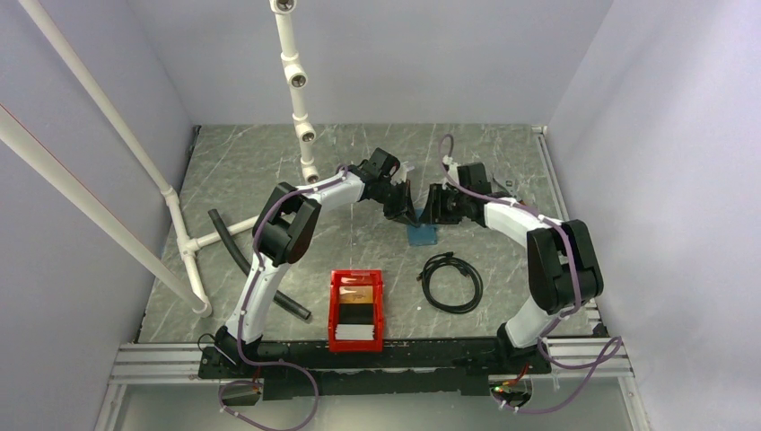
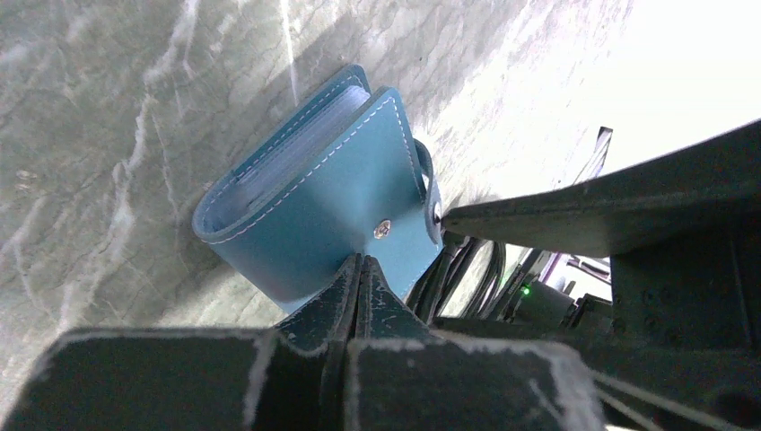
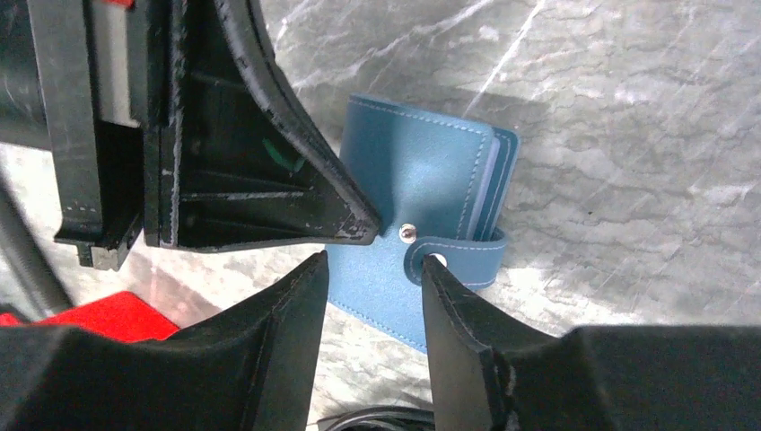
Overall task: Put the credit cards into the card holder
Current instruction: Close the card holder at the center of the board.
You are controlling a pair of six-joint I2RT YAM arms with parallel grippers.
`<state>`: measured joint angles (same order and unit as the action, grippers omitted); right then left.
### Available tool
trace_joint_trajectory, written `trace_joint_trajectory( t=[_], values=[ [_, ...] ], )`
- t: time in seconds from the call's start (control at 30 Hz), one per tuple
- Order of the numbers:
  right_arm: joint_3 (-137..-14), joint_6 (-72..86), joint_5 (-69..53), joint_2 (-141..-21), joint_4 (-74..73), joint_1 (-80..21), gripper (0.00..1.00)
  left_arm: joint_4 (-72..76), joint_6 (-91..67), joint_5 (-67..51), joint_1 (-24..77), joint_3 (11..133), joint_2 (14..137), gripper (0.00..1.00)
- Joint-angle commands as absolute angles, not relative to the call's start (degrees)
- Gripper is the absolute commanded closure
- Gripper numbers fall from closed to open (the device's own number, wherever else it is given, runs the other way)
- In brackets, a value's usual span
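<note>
The blue card holder [image 1: 422, 235] lies on the table between my two grippers, folded, with its strap [image 3: 458, 251] unsnapped and looping round the edge. My left gripper [image 1: 401, 213] is shut, and its tips [image 2: 361, 262] rest on the holder's cover [image 2: 314, 202] next to the snap stud. My right gripper [image 1: 437, 214] is open and empty over the holder's right edge; one fingertip [image 3: 440, 269] touches the strap's snap hole. The credit cards lie in the red bin [image 1: 334, 310]: an orange-gold one [image 1: 356, 293] and a whitish stack [image 1: 355, 332].
A coiled black cable [image 1: 451, 280] lies right of the bin. A black hose [image 1: 235, 251] and a white pipe frame [image 1: 179, 224] stand at the left. A white jointed pipe [image 1: 299, 90] hangs at the back. A corner of the bin shows in the right wrist view [image 3: 108, 319].
</note>
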<state>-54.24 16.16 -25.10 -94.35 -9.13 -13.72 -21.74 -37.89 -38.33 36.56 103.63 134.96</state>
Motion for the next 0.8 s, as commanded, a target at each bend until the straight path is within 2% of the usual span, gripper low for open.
trace_joint_trajectory(
  t=[0.0, 0.1, 0.23, 0.37, 0.77],
  values=[
    [-57.0, 10.0, -11.9, -92.0, -13.2, -17.9, 0.54, -23.4, -35.6, -36.9, 36.8, 103.4, 136.1, 1.0],
    [-58.3, 9.6, -6.2, -92.5, -14.9, -19.7, 0.54, -23.3, -35.6, -37.0, 36.8, 103.4, 136.2, 1.0],
    [-60.1, 9.1, -0.5, -93.5, -16.5, -21.9, 0.62, -23.1, -35.8, -37.1, 36.8, 103.4, 136.1, 1.0],
    [-61.3, 8.2, 5.2, -94.4, -17.5, -23.9, 0.63, -22.9, -35.9, -37.1, 36.8, 103.4, 136.2, 1.0],
    [-62.8, 7.4, 6.4, -96.5, -18.9, -25.2, 0.67, -23.1, -35.9, -37.2, 36.7, 103.8, 136.6, 1.0]
  ],
)
